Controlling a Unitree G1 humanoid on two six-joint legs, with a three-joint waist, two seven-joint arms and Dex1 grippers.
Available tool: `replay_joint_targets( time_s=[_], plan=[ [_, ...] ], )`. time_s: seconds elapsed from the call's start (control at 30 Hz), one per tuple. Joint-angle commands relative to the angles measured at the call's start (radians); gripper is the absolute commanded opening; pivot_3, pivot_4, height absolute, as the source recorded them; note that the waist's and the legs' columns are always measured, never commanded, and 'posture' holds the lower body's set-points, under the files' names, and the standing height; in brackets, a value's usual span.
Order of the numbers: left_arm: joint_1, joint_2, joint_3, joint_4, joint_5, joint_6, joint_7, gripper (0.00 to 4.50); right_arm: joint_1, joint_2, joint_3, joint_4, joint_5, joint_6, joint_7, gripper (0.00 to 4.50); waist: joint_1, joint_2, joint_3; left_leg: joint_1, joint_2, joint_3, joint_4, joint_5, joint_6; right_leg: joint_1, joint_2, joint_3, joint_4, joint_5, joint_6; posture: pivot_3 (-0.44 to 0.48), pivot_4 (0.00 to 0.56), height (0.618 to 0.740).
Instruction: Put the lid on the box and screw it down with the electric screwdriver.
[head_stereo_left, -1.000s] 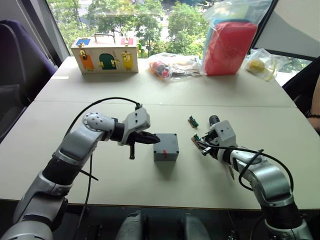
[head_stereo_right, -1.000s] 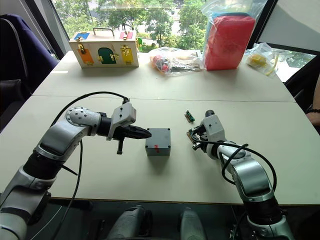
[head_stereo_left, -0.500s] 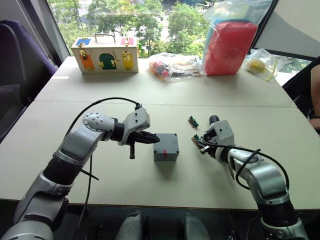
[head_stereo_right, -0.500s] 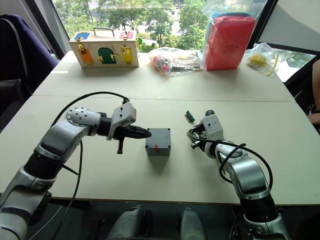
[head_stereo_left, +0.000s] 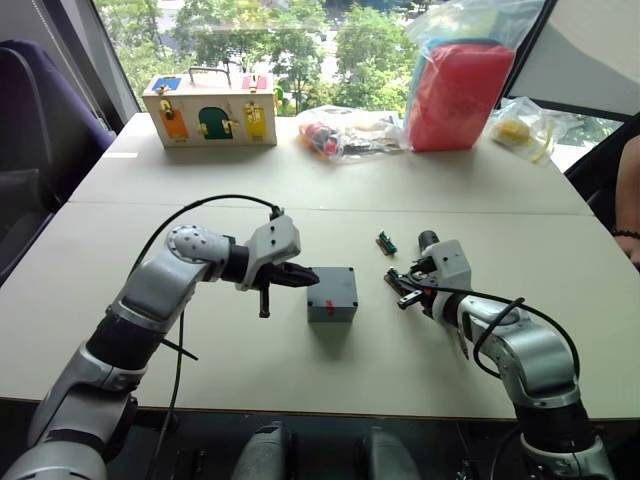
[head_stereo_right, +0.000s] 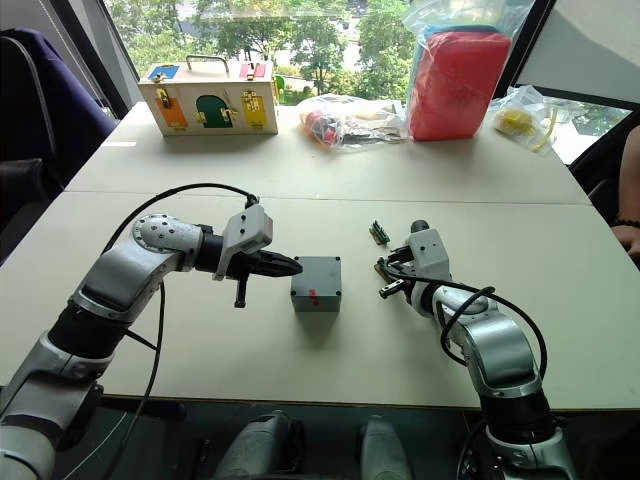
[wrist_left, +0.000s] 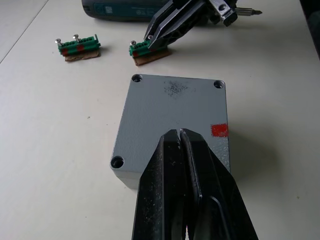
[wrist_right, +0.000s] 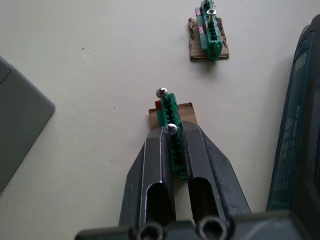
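The grey box stands mid-table with a red mark on its near side, and the flat grey lid lies on top with screw holes at its corners. My left gripper is shut, its tips resting over the lid's left edge. To the right, my right gripper is shut on a small green piece with screws that lies on the table. The electric screwdriver lies right beside that gripper, its dark end pointing away from me.
A second green piece lies just beyond the right gripper. A wooden box with coloured doors stands at the back left. Plastic bags and a red bagged item line the back. A person's arm shows at the right edge.
The right gripper has closed on the green piece. The left arm, box and lid have not moved.
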Motion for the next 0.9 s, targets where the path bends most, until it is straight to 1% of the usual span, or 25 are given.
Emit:
replay_joint_targets(
  time_s=[0.03, 0.17, 0.47, 0.53, 0.57, 0.63, 0.9],
  plan=[
    [-0.009, -0.005, 0.016, -0.014, -0.002, -0.017, 0.006, 0.00, -0.024, 0.005, -0.038, -0.053, 0.044, 0.061, 0.000, 0.04, 0.000, 0.000, 0.000, 0.000, 0.000, 0.000, 0.000, 0.000, 0.000, 0.000, 0.000, 0.000, 0.000, 0.000, 0.000, 0.000, 0.150, 0.740],
    [-0.008, -0.010, 0.017, -0.015, -0.002, -0.017, 0.006, 0.00, -0.032, 0.007, -0.045, -0.066, 0.070, 0.105, -0.001, 0.04, 0.000, 0.000, 0.000, 0.000, 0.000, 0.000, 0.000, 0.000, 0.000, 0.000, 0.000, 0.000, 0.000, 0.000, 0.000, 0.000, 0.150, 0.740],
    [-0.002, -0.011, 0.016, -0.022, -0.001, -0.012, 0.010, 0.00, -0.020, -0.017, -0.018, -0.079, 0.070, 0.102, -0.005, 0.04, 0.000, 0.000, 0.000, 0.000, 0.000, 0.000, 0.000, 0.000, 0.000, 0.000, -0.001, 0.000, 0.000, 0.000, 0.000, 0.000, 0.150, 0.740],
    [-0.002, -0.011, 0.015, -0.021, -0.002, -0.012, 0.010, 0.00, -0.021, -0.023, -0.015, -0.078, 0.068, 0.096, -0.006, 0.81, 0.000, 0.000, 0.000, 0.000, 0.000, 0.000, 0.000, 0.000, 0.000, 0.000, -0.001, 0.000, 0.000, 0.000, 0.000, 0.000, 0.150, 0.740],
    [-0.002, -0.011, 0.015, -0.021, -0.002, -0.012, 0.011, 0.00, -0.023, -0.024, -0.016, -0.079, 0.069, 0.097, -0.008, 1.03, 0.000, 0.000, 0.000, 0.000, 0.000, 0.000, 0.000, 0.000, 0.000, 0.000, -0.001, 0.000, 0.000, 0.000, 0.000, 0.000, 0.150, 0.740],
    [-0.003, -0.011, 0.015, -0.017, -0.001, -0.013, 0.012, 0.00, -0.027, -0.028, -0.018, -0.081, 0.069, 0.091, -0.012, 1.88, 0.000, 0.000, 0.000, 0.000, 0.000, 0.000, 0.000, 0.000, 0.000, 0.000, -0.001, 0.000, 0.000, 0.000, 0.000, 0.000, 0.150, 0.740],
    [-0.003, -0.013, 0.013, -0.002, 0.004, -0.020, 0.015, 0.00, -0.026, -0.023, -0.047, -0.112, 0.085, 0.102, -0.024, 1.88, 0.000, 0.000, 0.000, 0.000, 0.000, 0.000, 0.000, 0.000, 0.000, 0.000, -0.001, 0.000, 0.000, 0.000, 0.000, 0.000, 0.150, 0.740]
  ],
)
